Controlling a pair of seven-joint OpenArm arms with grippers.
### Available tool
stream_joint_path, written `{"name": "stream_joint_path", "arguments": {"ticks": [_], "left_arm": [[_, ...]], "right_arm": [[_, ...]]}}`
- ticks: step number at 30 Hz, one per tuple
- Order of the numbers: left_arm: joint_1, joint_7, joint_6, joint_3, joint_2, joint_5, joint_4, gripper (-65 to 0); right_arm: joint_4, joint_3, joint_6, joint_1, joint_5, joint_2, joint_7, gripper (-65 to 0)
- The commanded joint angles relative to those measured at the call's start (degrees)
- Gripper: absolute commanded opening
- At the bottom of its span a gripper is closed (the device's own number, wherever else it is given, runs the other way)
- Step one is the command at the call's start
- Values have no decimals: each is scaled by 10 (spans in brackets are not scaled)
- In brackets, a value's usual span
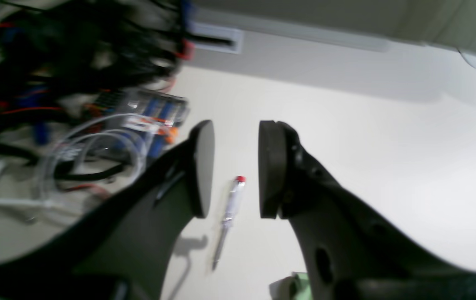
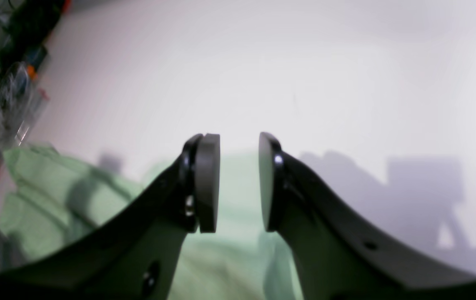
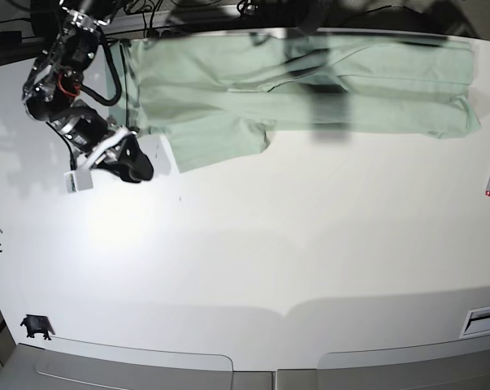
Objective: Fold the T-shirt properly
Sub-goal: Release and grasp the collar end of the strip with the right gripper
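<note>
T-shirt [image 3: 310, 77]: spread along table's [image 3: 253, 252] far edge, partly folded, I judge | right gripper [image 2: 239, 183]: released, empty, above shirt's edge | left gripper [image 1: 236, 168]: released, empty, over bare table near screwdriver [image 1: 229, 218] | plan: I'd lower right slowly, pinch one layer at the hem corner, bring left to match.

One T-shirt [image 3: 310, 81], one screwdriver [image 1: 229, 216], two hands [image 1: 231, 168].
</note>
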Motion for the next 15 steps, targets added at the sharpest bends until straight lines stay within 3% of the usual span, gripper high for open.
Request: {"name": "stream_joint_path", "arguments": {"ticks": [1,4,7,11,15], "left_arm": [[-3,-7,-2,-6,-17,-10,7,-486],[6,20,-2,-6,-9,-10,7,-486],[20,18,-2,-6,14,-10,7,-486],[44,17,-2,-6,53,-10,7,-486],[69,17,-2,-6,96,-11,7,-486]], "right_arm": [[3,0,3,17,-4,-3,23,-503],[-9,-8,3,41,-61,-32,46,-503],[-30,-29,-18,61,-135,-49,72,-503],[-73,-61,-49,75,-202,-45,82,-503],[-101,-75,-66,74,-231,-44,82,-503]]}}
